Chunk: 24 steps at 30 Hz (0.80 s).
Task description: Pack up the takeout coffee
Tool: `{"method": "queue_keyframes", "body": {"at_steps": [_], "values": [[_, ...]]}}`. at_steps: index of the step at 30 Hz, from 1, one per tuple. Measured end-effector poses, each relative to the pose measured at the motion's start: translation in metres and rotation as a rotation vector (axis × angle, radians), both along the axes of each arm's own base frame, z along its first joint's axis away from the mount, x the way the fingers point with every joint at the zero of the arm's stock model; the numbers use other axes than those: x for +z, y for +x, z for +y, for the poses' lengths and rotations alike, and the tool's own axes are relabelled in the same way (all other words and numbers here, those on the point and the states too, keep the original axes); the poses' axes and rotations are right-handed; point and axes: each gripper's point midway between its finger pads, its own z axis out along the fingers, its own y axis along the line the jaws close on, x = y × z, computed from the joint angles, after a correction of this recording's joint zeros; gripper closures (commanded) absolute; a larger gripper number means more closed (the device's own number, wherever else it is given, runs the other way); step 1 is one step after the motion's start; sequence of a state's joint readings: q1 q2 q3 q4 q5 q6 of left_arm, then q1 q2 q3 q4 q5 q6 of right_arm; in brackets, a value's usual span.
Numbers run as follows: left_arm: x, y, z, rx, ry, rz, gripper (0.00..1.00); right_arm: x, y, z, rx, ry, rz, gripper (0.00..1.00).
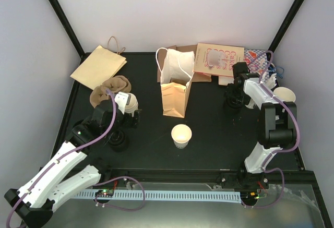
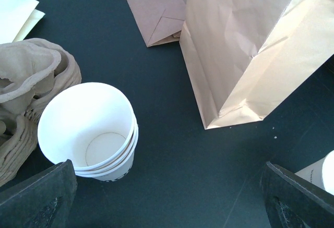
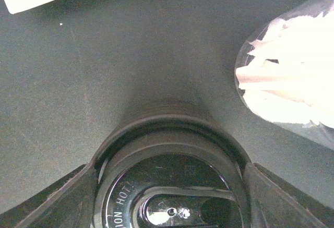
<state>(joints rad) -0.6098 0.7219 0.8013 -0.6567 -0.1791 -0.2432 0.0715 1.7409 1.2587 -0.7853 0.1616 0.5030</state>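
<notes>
1. The left pincer (image 2: 167, 207) hangs released, its fingers spread wide above the dark bench (image 2: 172, 150) with nothing between them.
2. Ahead of it and to its left is a stack of lidless white cups (image 2: 88, 129), right beside the brown pulp trays (image 2: 26, 97).
3. The right pincer (image 3: 169, 202) is low over the black lid (image 3: 172, 186), with one finger close against each side of the rim. It cannot be told whether they are clenched on it.
4. The lid lies at the right of the bench, near a clear plastic bag (image 3: 292, 71).
5. The white paper cup (image 1: 181, 135) stands upright and lidless at mid-bench, well apart from the lid and from both pincers.
6. The tan paper bag (image 1: 175, 98) stands just behind the cup, with a flat brown bag (image 1: 175, 66) behind it.
</notes>
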Motion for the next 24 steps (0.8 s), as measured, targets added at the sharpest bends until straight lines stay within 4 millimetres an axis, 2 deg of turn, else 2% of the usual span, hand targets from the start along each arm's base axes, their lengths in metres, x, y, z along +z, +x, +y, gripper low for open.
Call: {"method": "queue_keyframes", "body": {"at_steps": [3,11,16,21,24], "values": [[0.000,0.000,0.000,0.000,0.000,0.000,0.01,0.003,-0.003,0.001,0.003,0.009,-0.001,0.22],[0.000,0.000,0.000,-0.001,0.001,-0.001,0.01,0.031,-0.006,0.002,0.013,0.015,-0.057,0.22],[0.000,0.000,0.000,-0.002,0.003,-0.001,0.01,0.031,-0.011,0.006,0.035,-0.026,-0.039,0.22],[0.000,0.000,0.000,-0.003,0.004,-0.002,0.01,0.031,-0.016,0.018,0.081,-0.096,-0.022,0.22],[0.000,0.000,0.000,-0.003,0.004,-0.002,0.01,0.030,-0.017,0.030,0.115,-0.066,-0.022,0.23]]}}
